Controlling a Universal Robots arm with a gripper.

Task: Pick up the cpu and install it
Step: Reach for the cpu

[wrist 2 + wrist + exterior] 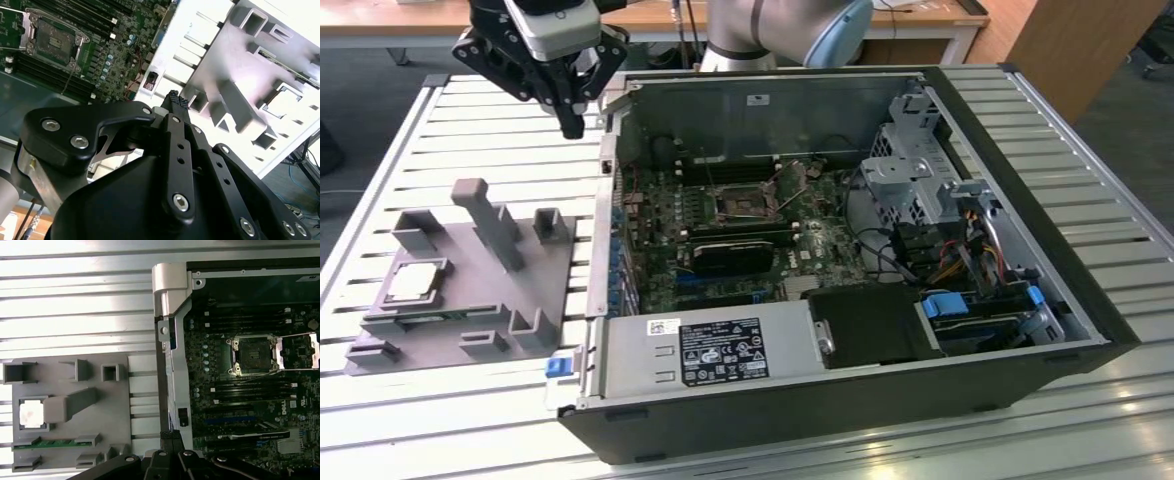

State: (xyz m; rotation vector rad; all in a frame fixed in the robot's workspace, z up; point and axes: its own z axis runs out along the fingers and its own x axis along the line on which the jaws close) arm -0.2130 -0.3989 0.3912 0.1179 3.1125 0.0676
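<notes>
The cpu [416, 281] is a small silvery square lying flat in a recess of the grey holder block [520, 290] on the exterior view's left; the first wrist view shows it too [31, 415]. My gripper [571, 128] hangs well above the slatted table, beyond the block and beside the open computer case's [1014, 200] far corner. Its fingers are shut, pressed together with nothing between them, as both wrist views show [173, 96] [170, 435]. Inside the case, the motherboard's dark socket [747, 203] stands open [252, 356], its metal frame [299, 351] flipped aside.
The holder block carries upright posts [487, 215] and a green memory stick [52, 443] along one edge. The case holds a black card [740, 250], a power supply [707, 350], drive cages [914, 165] and cables. Bare slats [520, 130] lie under the gripper.
</notes>
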